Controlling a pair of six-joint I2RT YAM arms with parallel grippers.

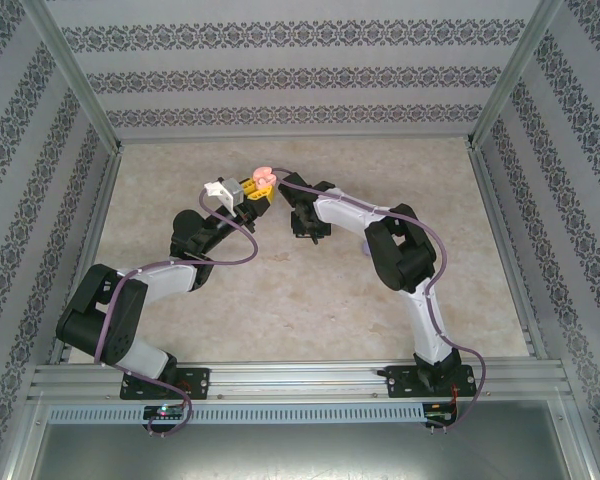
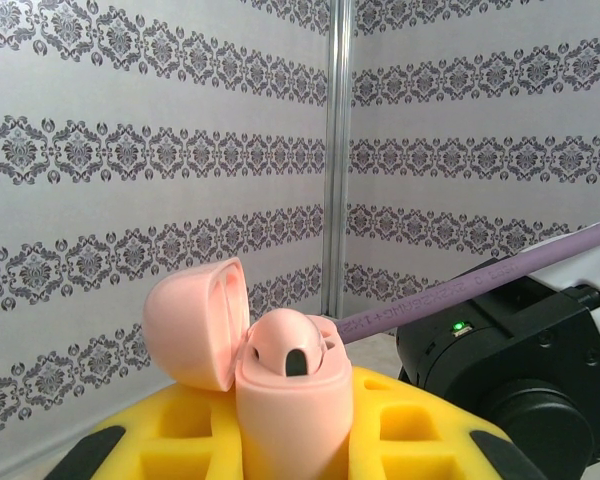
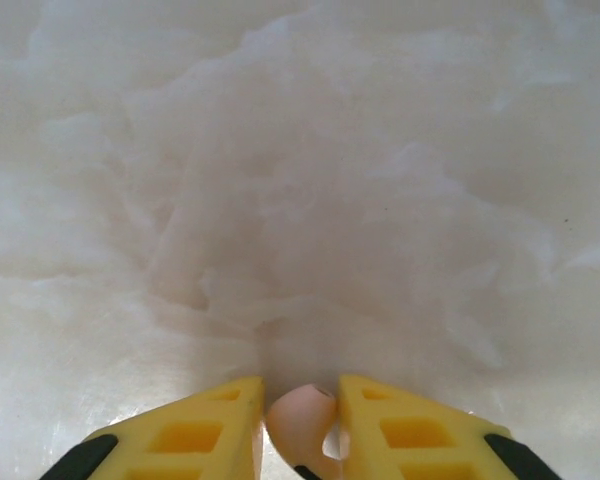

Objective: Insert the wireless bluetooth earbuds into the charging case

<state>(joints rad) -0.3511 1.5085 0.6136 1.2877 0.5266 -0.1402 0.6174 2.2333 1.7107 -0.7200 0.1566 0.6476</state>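
Toward the far middle of the counter point(image 1: 310, 300), the left end effector point(image 1: 257, 190) has the pink charging case point(image 1: 263, 177) up off the surface, clamped tight between its yellow fingers point(image 2: 420, 430). In the left wrist view the case point(image 2: 295, 400) stands upright in that grip with its lid point(image 2: 200, 325) flipped open and hanging off to the left. There's something rounded and pink with a dark oval slot sitting in the top of the case, but I honestly can't tell if that's an earbud already seated or just part of the insert.

Just right of that, the right end effector point(image 1: 305, 222) is pointed down at the counter. Its wrist view shows the pink earbud point(image 3: 302, 420) wedged right between the two yellow fingers point(image 3: 210, 430), which look closed up against it on both sides, with hardly any gap left. The marbled counter is blurry and very close behind it, so the earbud is either on the surface or barely above it. Can't say which.

A purple cable point(image 2: 480, 285) from the right arm cuts across behind the case.
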